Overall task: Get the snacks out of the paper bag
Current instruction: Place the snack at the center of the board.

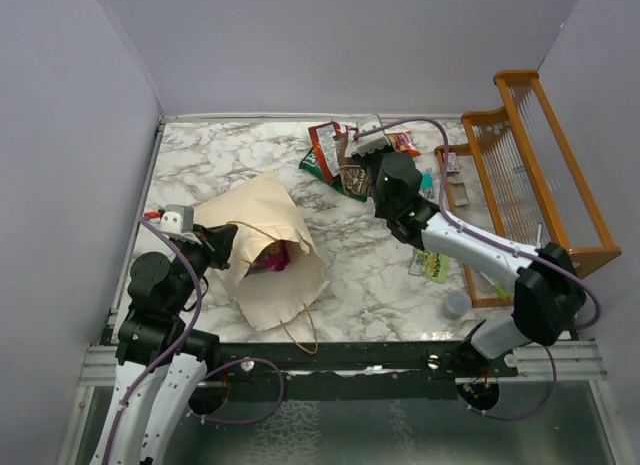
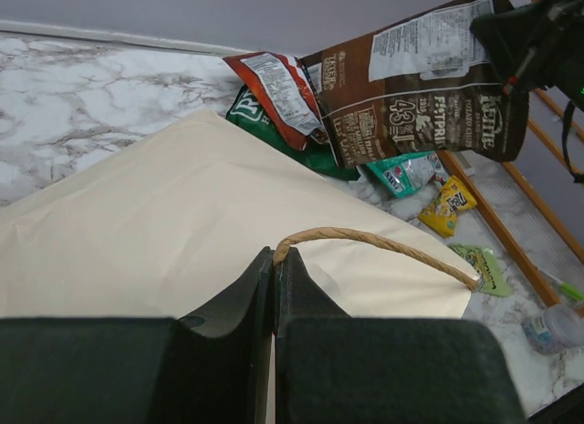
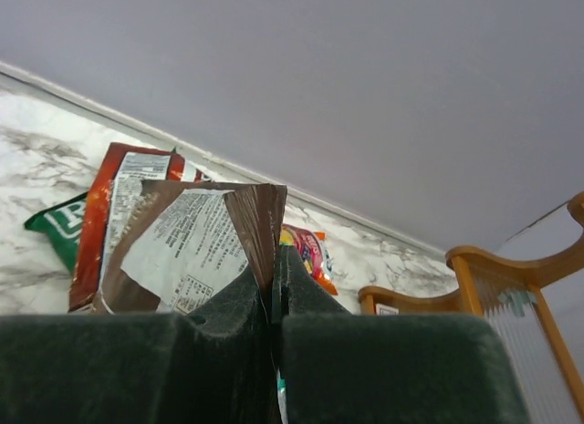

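The cream paper bag (image 1: 262, 217) lies on its side at the left, mouth toward the near edge, with a purple packet (image 1: 272, 256) inside. My left gripper (image 1: 216, 247) is shut on the bag's tan loop handle (image 2: 383, 243); in the left wrist view my gripper (image 2: 276, 256) pinches the handle's end over the bag (image 2: 173, 214). My right gripper (image 1: 372, 177) is shut on a brown chip bag (image 1: 354, 177) and holds it lifted at the back centre; in the right wrist view my gripper (image 3: 276, 260) grips the brown bag (image 3: 192, 242) by its corner. Red (image 1: 325, 140) and green (image 1: 316, 166) chip bags lie beneath.
An orange wooden rack (image 1: 545, 175) stands at the right. A red-orange candy pack (image 1: 402, 142), a teal packet (image 2: 406, 173), yellow M&M's (image 2: 449, 205) and a green pack (image 1: 432, 265) lie near it. A clear plastic tub sits at front right.
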